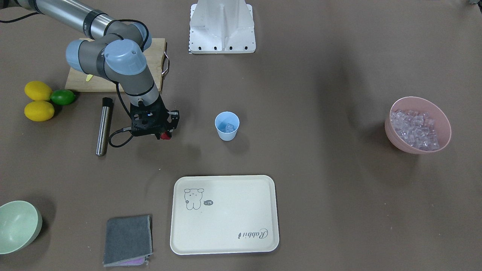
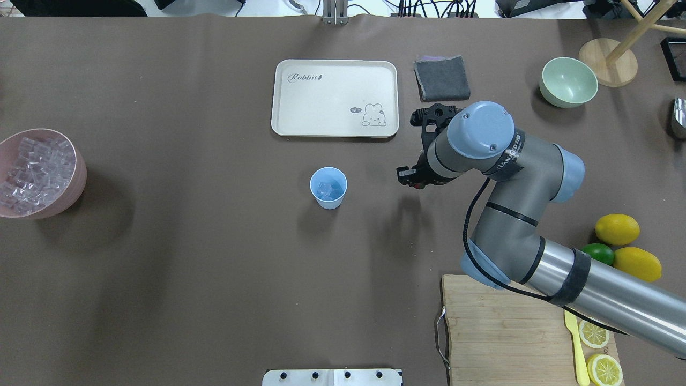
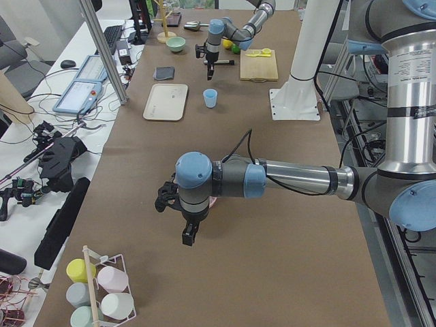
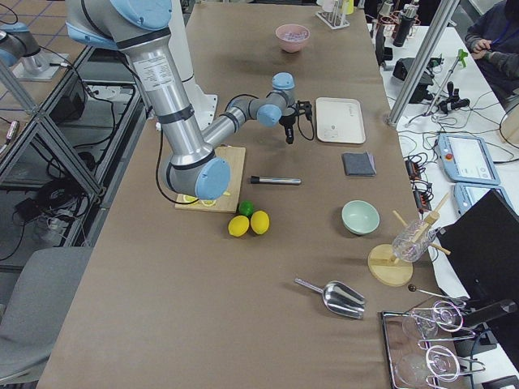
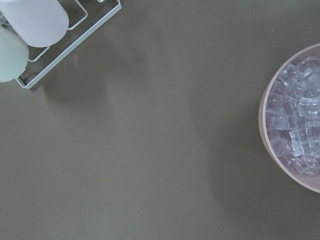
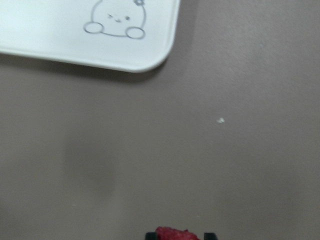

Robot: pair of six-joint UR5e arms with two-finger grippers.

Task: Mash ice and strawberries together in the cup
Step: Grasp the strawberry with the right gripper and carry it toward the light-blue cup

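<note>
1. The right hand [image 2: 415,181] is clenched on the strawberry [image 2: 418,185], a small red lump between the two black fingertips. It is held above bare bench [image 2: 214,268] (the right wrist view catches only its top edge at the frame bottom).
2. The cup [image 2: 328,188] stands upright mid-bench. In the overhead view it is left of the right hand and apart from it, with a few cubes of ice [image 2: 327,187] inside.
3. More ice is piled in the pink bowl [image 2: 77,182] at the bench's left edge, well apart from the cup.
4. The left hand [image 3: 188,237] points down over the bench near the pink bowl. It shows only in the side view, so I cannot tell whether it is clenched or released. Its wrist camera has the bowl at the right edge and pale tumblers [image 5: 35,20] in the top left corner.
5. The cream tray [image 2: 332,102] lies on the far side of the cup. The grey cloth [image 2: 442,79] is just right of it, and the green bowl [image 2: 568,83] is further right.
6. A steel rod [image 1: 104,126] lies flat on the bench beside the right arm.
7. Two lemons [image 2: 617,229] and a lime [image 2: 597,253] are bunched together at the right edge. The cutting board [image 2: 498,332] is near them, partly under the arm, with lemon slices on it.
</note>
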